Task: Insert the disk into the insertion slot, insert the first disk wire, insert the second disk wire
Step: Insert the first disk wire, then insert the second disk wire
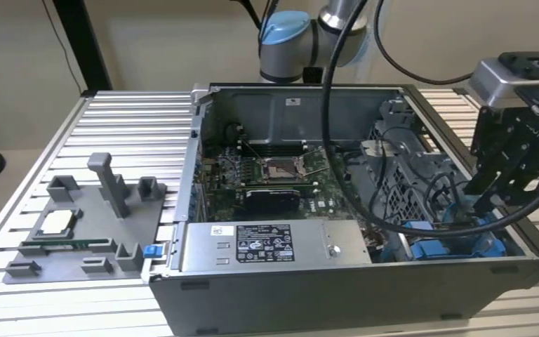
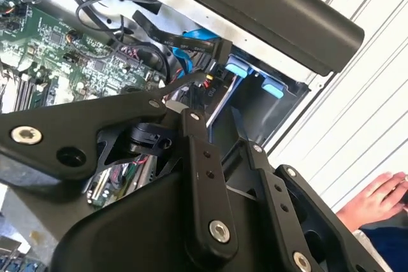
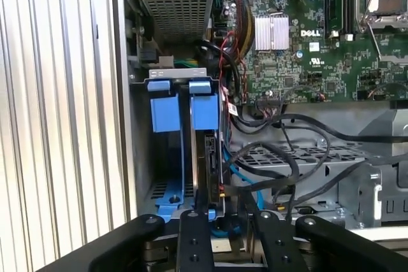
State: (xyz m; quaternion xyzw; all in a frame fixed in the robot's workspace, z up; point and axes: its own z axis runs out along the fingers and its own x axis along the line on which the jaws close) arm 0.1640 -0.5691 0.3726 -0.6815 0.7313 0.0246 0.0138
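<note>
In the first wrist view the disk (image 3: 211, 165) stands edge-on in the insertion slot (image 3: 141, 157), a grey metal bay with blue tabs (image 3: 164, 109) and a blue frame at its floor. A blue wire (image 3: 237, 175) and black wires (image 3: 280, 157) run right beside the disk's edge; whether they are plugged in I cannot tell. In the exterior view the black gripper (image 1: 496, 195) hangs over the blue bay (image 1: 438, 249) at the case's front corner on the exterior view's right. Its black links (image 3: 191, 243) sit just short of the disk.
The open computer case (image 1: 344, 281) holds a motherboard (image 1: 269, 175), a silver power-supply box (image 1: 250, 246) and a perforated grey cage (image 3: 299, 157). A grey fixture plate (image 1: 82, 225) with small parts lies at the exterior view's left. A person's hand (image 2: 373, 199) rests outside the case.
</note>
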